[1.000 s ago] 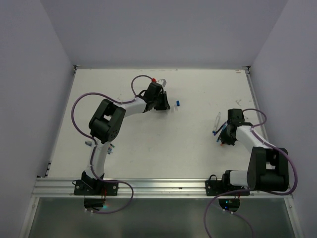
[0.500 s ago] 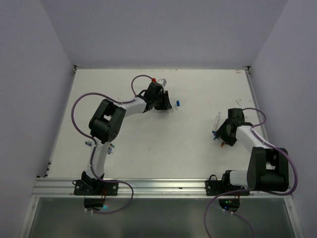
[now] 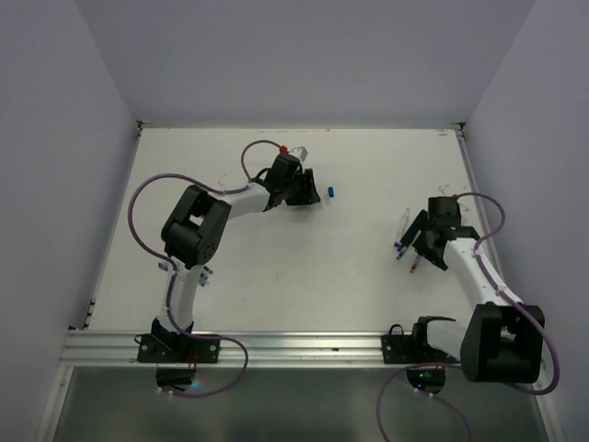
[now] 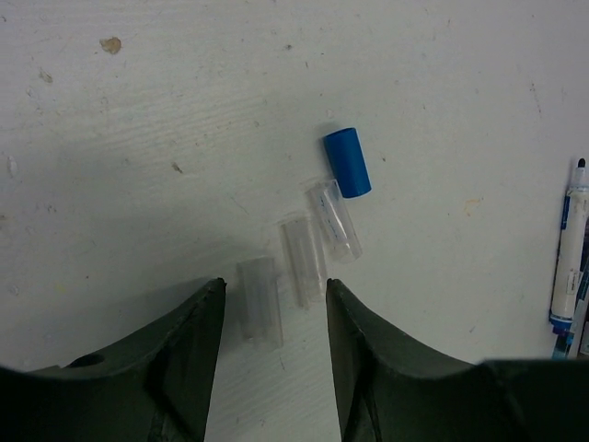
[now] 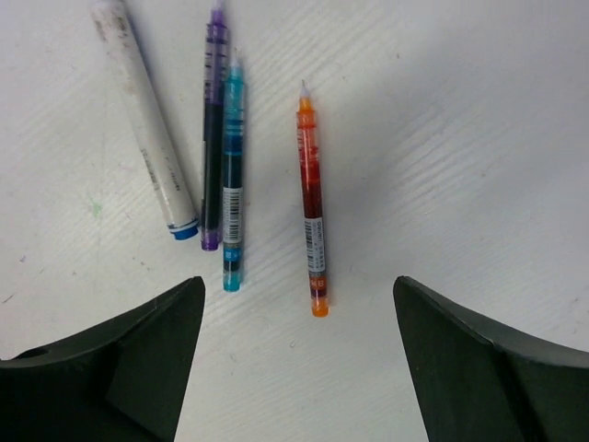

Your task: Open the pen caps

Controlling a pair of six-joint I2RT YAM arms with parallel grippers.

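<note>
The left arm point(image 3: 241, 196) reaches over the white counter point(image 3: 276, 267) toward its far middle, wrist tipped down. The left end effector point(image 4: 273, 290) stands partly spread and grips nothing. 1 clear plastic cap point(image 4: 260, 299) lies flat between its fingertips. 2 more clear caps point(image 4: 304, 258) lie just beyond, and the short blue cylindrical plastic cap point(image 4: 347, 162) sits at the end of the farthest.

The right arm point(image 3: 479, 276) runs along the counter's right edge. The right end effector point(image 5: 299, 287) is spread wide and empty near 4 pens:
- a white barrel point(image 5: 147, 124);
- a purple pen point(image 5: 213, 129) touching a teal pen point(image 5: 232, 175);
- an orange pen point(image 5: 311, 198) lying apart.

Open counter stretches between the 2 arms. The teal and orange barrels carry barcode stickers, with print too small to read.
</note>
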